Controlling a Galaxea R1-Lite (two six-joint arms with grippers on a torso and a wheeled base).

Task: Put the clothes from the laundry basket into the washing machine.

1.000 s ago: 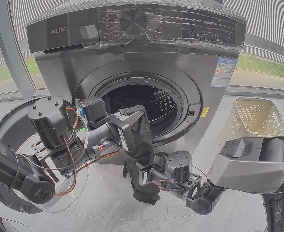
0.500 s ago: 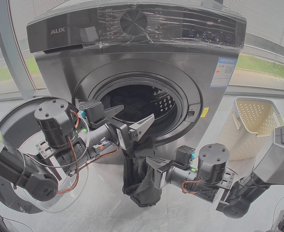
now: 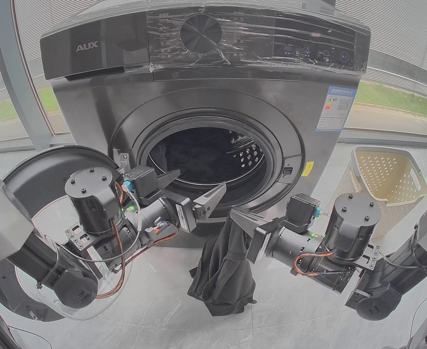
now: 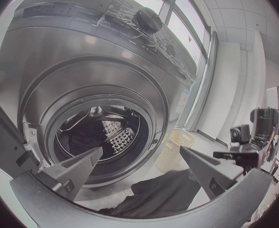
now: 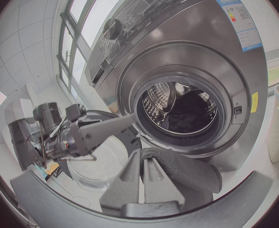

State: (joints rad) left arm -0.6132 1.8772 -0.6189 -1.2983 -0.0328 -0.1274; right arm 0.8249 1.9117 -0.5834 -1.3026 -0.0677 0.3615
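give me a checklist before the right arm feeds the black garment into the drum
1. door swung clear of the drum opening: ok.
2. right gripper shut on the black garment: ok.
3. garment off the floor: not ok, its lower end seems to rest there.
4. left gripper out of the path: not ok, it hangs open and empty before the opening's lower left.
5. room in the drum: ok, dark clothes lie inside with space above.
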